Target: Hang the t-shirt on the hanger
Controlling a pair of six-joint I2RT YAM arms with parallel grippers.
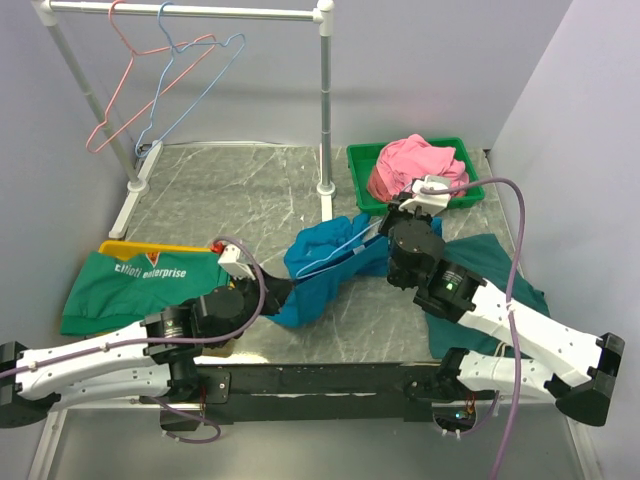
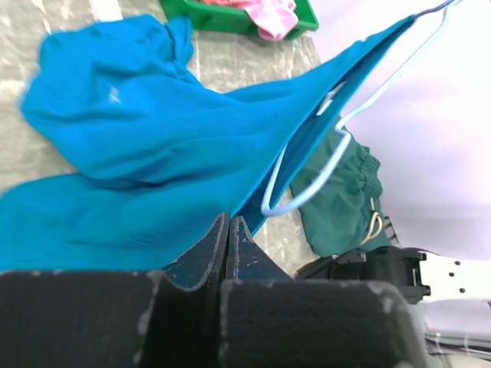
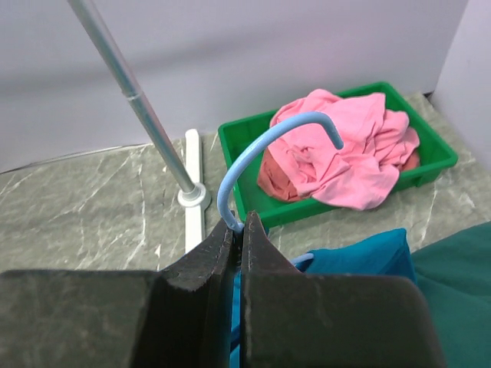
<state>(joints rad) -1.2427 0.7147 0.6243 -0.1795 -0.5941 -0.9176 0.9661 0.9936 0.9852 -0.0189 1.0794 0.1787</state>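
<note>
The right gripper [image 3: 239, 226] is pressed together on the hanger [image 3: 261, 142]. It pinches the wire just below the hook, which curls up and over toward the green tray [image 3: 238, 146]. The left gripper [image 2: 229, 230] is also clamped tight, its fingers nipping the near edge of the t-shirt [image 2: 138, 138].

The t-shirt lies bunched on the middle of the table [image 1: 230, 190], drawn from the left gripper up toward the right one. In the left wrist view the hanger wire runs along the shirt's open edge. One rounded corner pokes out free of the cloth, and a white label [image 2: 330, 100] shows inside the opening. How much of the wire sits inside the shirt cannot be told.

Just behind the right gripper, a pink garment [image 1: 415, 165] is heaped in the green tray. A pair of green shorts [image 1: 500, 270] lies under the right arm. A printed shirt [image 1: 130, 285] is spread at the left, partly over a yellow tray [image 1: 150, 247]. At the back left a rack [image 1: 240, 12] carries a pink-red hanger [image 1: 175, 48] and a spare blue hanger [image 1: 200, 92].
</note>
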